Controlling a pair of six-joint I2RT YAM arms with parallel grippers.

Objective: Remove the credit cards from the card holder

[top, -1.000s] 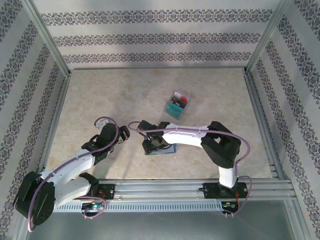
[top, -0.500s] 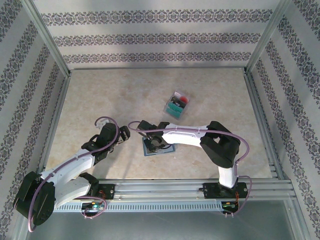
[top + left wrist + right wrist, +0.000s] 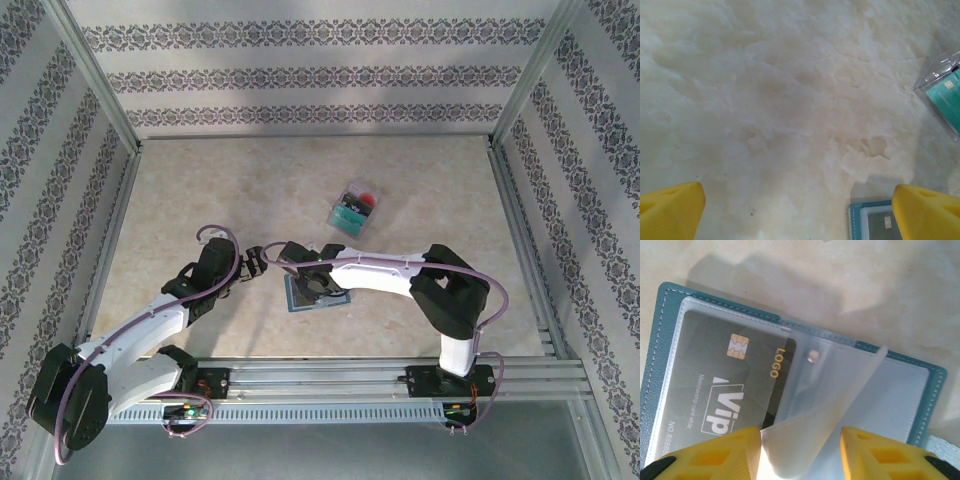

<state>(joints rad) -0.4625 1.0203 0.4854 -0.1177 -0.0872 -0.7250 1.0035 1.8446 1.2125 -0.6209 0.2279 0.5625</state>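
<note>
The card holder (image 3: 303,303) lies open on the table, a blue-grey wallet (image 3: 660,340) with clear sleeves. A grey credit card (image 3: 735,385) marked LOGO sits in its left sleeve. My right gripper (image 3: 800,450) hovers just above it, jaws apart. A loose translucent sleeve page (image 3: 835,405) curls up between the yellow fingers; it touches the left one and stands clear of the right. In the top view the right gripper (image 3: 316,288) covers the holder's middle. My left gripper (image 3: 248,266) stands wide open and empty just left of the holder, whose corner (image 3: 870,222) shows by its right finger.
A clear plastic box (image 3: 353,208) holding teal and red cards stands farther back on the table, and its corner (image 3: 942,95) shows in the left wrist view. Metal rails (image 3: 520,230) and patterned walls enclose the table.
The holder's top face showed blue a second ago; now the grey card page shows. The right jaws narrowed, then widened a little. The left gripper has edged slightly away from the arm bases.
</note>
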